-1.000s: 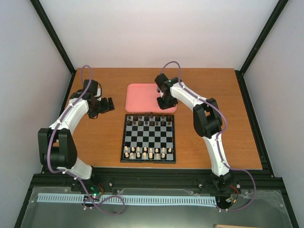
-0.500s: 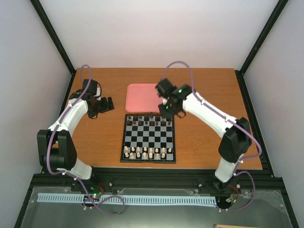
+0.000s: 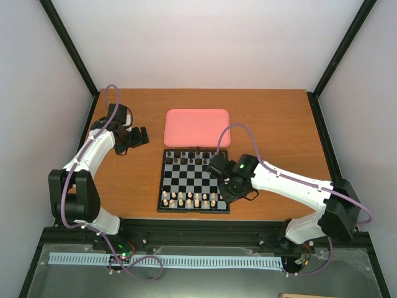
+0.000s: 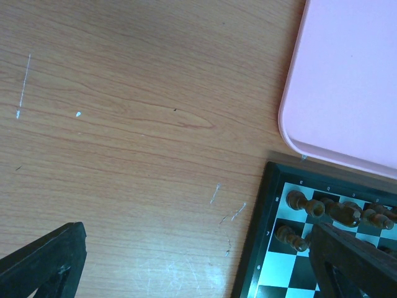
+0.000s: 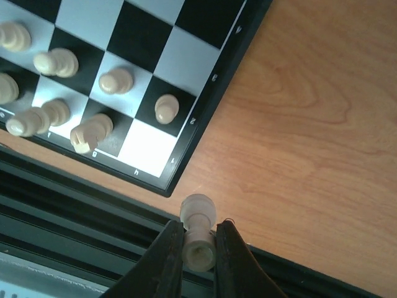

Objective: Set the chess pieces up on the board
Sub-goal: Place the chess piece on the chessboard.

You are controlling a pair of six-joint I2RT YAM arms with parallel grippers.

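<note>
1. The right gripper (image 5: 198, 251) is closed narrowly on one cream-white chess piece (image 5: 197, 226). One end of the piece protrudes past the fingertips; whether that end is head or base cannot be told.
2. The held piece hangs over bare table (image 5: 310, 155), just outside the near right corner of the board (image 5: 208, 115).
3. The left gripper (image 3: 141, 136) stands wide and empty. It is well apart from the action, beside the board's far left corner and near the pink tray (image 3: 197, 127).
4. The other cream-white pieces (image 3: 192, 198) occupy the two near rows. The corner square (image 5: 149, 149) looks vacant and is judged the likely target.
5. Risk A: the closed fingers look about as broad as a square. A descent into the corner may brush the pawn (image 5: 166, 108) or the neighbouring piece (image 5: 90, 133) and topple them.
6. Risk B: the pinch sits on a slim rounded body, so the piece may pivot or slip and land tilted.
7. Risk C: if released before the base rests flat, or on the black border, the piece may tip over. It could then roll off the nearby table edge.
</note>
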